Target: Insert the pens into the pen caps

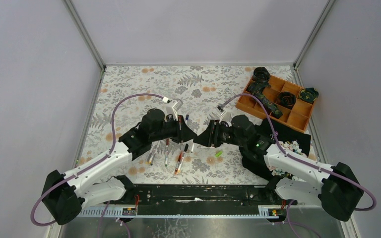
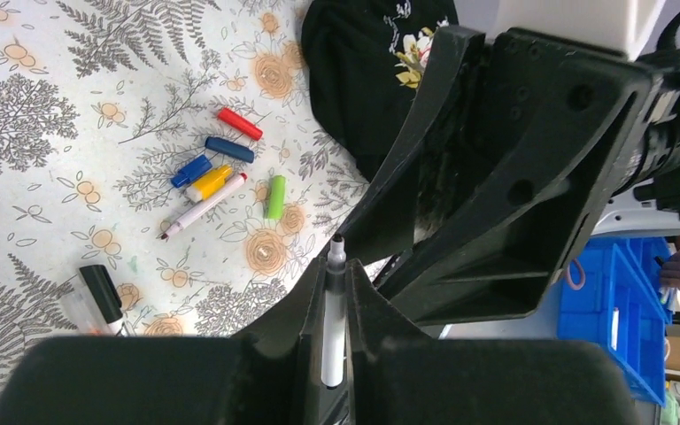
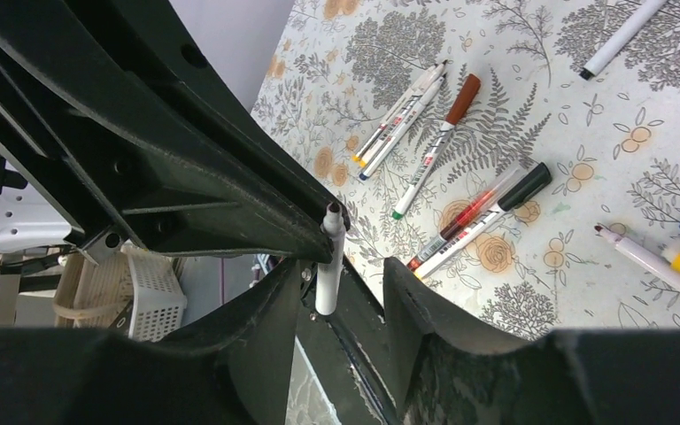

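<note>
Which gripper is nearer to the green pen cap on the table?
Right. In the top view the right gripper sits close beside the green cap; the left gripper, shut on a white pen, is farther to the left.

Left gripper [image 2: 336,279] clamps a white pen [image 2: 335,323], tip pointing up.
On the floral tablecloth [image 2: 44,106] beyond it lie a red cap [image 2: 240,123], a dark blue cap [image 2: 229,149], a blue cap [image 2: 192,170], a yellow cap [image 2: 209,182] and a green cap [image 2: 275,197], with an uncapped pen [image 2: 204,206] just beside the yellow one.
</note>
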You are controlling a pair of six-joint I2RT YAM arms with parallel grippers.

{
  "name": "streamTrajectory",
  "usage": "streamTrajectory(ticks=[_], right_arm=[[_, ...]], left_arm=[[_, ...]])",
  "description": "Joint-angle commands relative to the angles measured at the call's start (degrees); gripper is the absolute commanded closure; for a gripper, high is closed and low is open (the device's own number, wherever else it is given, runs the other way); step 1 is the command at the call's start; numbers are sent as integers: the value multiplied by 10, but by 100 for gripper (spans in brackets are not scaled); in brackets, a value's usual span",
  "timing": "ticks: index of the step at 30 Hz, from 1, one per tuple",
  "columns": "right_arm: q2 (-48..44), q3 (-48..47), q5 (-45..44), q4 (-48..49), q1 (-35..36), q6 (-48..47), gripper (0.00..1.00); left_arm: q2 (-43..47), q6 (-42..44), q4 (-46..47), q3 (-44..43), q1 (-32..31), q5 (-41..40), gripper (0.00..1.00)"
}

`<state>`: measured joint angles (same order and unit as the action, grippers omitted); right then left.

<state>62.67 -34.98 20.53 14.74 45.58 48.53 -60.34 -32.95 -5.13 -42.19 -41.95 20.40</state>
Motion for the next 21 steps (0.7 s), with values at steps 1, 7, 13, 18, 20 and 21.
streamTrajectory(ticks=[1,7,13,18,20,21], right_arm=[[7,-7,9,58,14,5,56],[15,-3,4,71,21,10,69],[1,3,-24,57,22,15,100],[-26,17,-87,12,21,32,100],[-35,18,-101,-1,18,36,100],[-38,21,-103,-3,16,40,100]], left_arm=[[12,-29,50,9,-2,9,100],[16,-45,65,16,-2,10,100],[22,-38,57,17,-2,13,86],[62,-32,55,38,-2,-6,20],[82,-32,59,52,-3,0,15],[90,-33,63,61,-3,5,15]])
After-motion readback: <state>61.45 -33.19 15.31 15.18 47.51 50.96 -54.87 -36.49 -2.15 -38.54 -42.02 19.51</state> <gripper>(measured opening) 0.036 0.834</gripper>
